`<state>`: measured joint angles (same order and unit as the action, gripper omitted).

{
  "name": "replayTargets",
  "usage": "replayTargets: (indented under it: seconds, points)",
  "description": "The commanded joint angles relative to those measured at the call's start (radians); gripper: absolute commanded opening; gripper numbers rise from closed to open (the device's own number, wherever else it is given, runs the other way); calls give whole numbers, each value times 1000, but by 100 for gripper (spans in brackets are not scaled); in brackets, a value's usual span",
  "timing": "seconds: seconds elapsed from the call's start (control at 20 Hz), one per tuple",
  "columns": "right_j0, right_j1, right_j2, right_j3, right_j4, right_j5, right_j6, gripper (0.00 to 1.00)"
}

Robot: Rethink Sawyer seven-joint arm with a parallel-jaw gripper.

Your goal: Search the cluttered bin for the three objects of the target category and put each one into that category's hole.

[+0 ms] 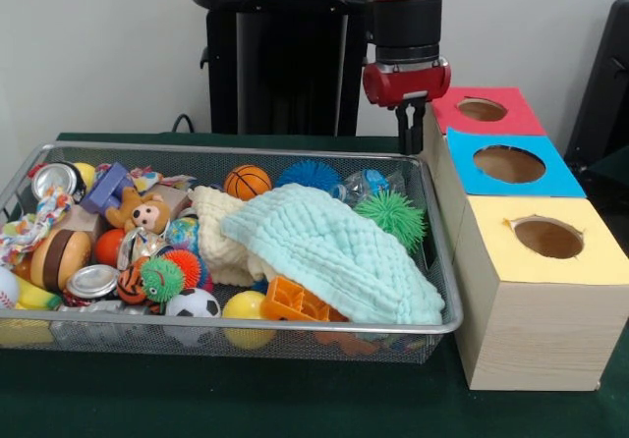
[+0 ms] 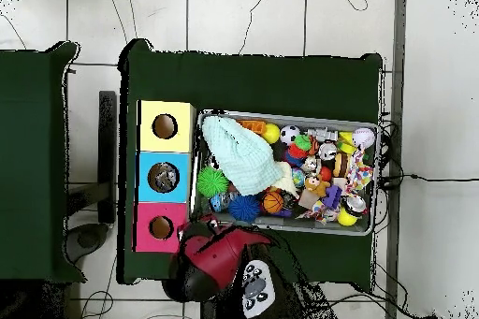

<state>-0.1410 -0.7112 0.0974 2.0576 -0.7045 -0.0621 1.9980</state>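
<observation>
The wire-mesh bin (image 1: pixel 439 261) is full of toys. One clear, bluish, wrinkly plastic lump (image 1: pixel 369 185) lies at the bin's far right, between a blue spiky ball (image 1: pixel 308 174) and a green spiky ball (image 1: pixel 397 216). It also shows in the overhead view (image 2: pixel 221 202). I see another clear lump at the bin's front left. My gripper (image 1: pixel 407 143) hangs over the bin's far right corner, beside the red-topped box, shut and empty, above and behind the bluish lump. The hole (image 1: pixel 509 164) in the blue top is to its right. In the overhead view the hole (image 2: pixel 163 177) looks greyish inside.
A pale green cloth (image 1: pixel 329 251) and a cream cloth (image 1: pixel 221 234) cover the bin's middle. Balls, cans (image 1: pixel 92 281), a plush toy (image 1: pixel 145 212) and an orange plastic piece (image 1: pixel 295 302) fill the left and front. Red-topped (image 1: pixel 482 110) and yellow-topped (image 1: pixel 547 238) holes flank the blue one.
</observation>
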Motion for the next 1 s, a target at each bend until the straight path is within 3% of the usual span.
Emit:
replayTargets:
  seconds: [0.05, 0.65, 1.0]
  points:
    - [-31, 34, 5, -147, -46, -12, 26, 0]
    - [-128, 53, 88, -191, -109, 33, -31, 0]
    - [-124, 84, 67, -207, -146, 29, -21, 0]
